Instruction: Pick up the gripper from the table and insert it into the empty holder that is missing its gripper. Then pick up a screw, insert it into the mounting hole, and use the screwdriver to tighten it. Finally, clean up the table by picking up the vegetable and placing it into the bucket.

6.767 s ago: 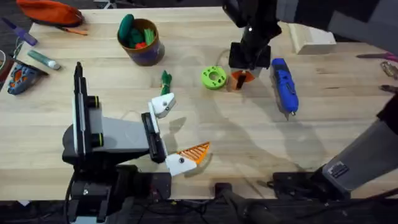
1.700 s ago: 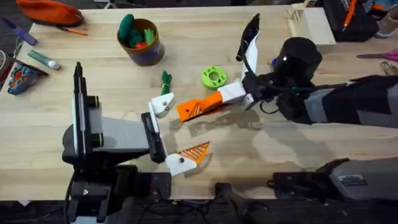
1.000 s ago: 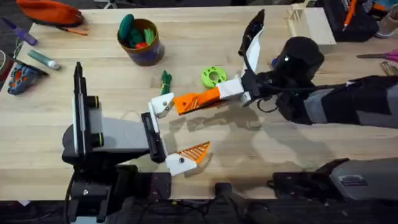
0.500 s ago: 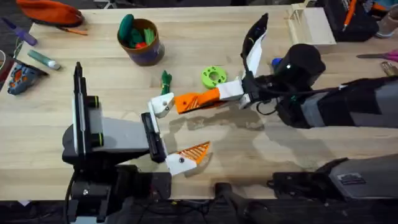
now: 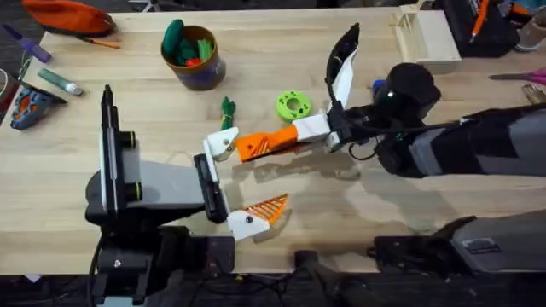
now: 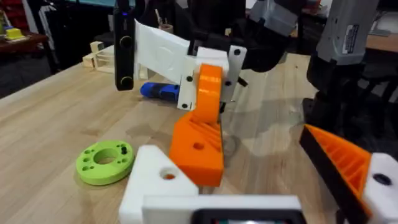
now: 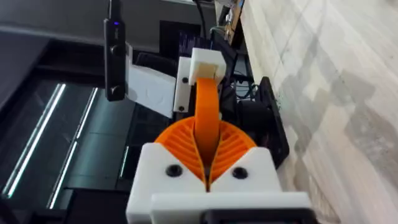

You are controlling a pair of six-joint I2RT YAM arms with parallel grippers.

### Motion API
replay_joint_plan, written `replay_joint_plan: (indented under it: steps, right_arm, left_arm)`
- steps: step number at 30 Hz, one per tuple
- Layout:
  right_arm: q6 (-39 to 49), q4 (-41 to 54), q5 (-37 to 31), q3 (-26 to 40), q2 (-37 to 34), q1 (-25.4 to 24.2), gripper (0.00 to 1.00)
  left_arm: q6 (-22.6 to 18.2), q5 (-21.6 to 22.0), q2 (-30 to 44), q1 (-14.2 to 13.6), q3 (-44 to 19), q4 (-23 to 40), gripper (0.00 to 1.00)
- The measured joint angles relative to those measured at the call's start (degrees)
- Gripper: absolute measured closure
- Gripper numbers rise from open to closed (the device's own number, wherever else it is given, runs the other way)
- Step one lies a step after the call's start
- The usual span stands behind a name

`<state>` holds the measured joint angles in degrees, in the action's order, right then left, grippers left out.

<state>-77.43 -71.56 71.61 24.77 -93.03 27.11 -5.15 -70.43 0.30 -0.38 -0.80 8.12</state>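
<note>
My right gripper is shut on the gripper, an orange wedge-shaped finger. It holds the finger level above the table. The finger's free end sits against the holder, the bare white mount on my left arm. My left gripper stands open; its other mount carries an orange ribbed wedge. The vegetable lies just beyond the holder. The bucket stands at the back left with toys in it. The screwdriver lies mostly hidden behind my right arm.
A lime-green disc lies on the table just behind the held finger. A pale wooden box stands at the back right. A marker pen and an orange pouch lie at the far left.
My right gripper took the orange finger from the table by the disc, carried it left and brought its end to the holder. In the last half second it edged slightly left. The left arm stayed still.
</note>
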Motion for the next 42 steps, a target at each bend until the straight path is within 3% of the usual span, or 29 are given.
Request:
replay_joint_plan:
  steps: [42]
  right_arm:
    - [-2.7, -1.2, -0.9, 0.1, 0.0, 1.2, 0.99]
  left_arm:
    - [0.0, 0.0, 0.0, 0.0, 0.0, 0.0, 0.001]
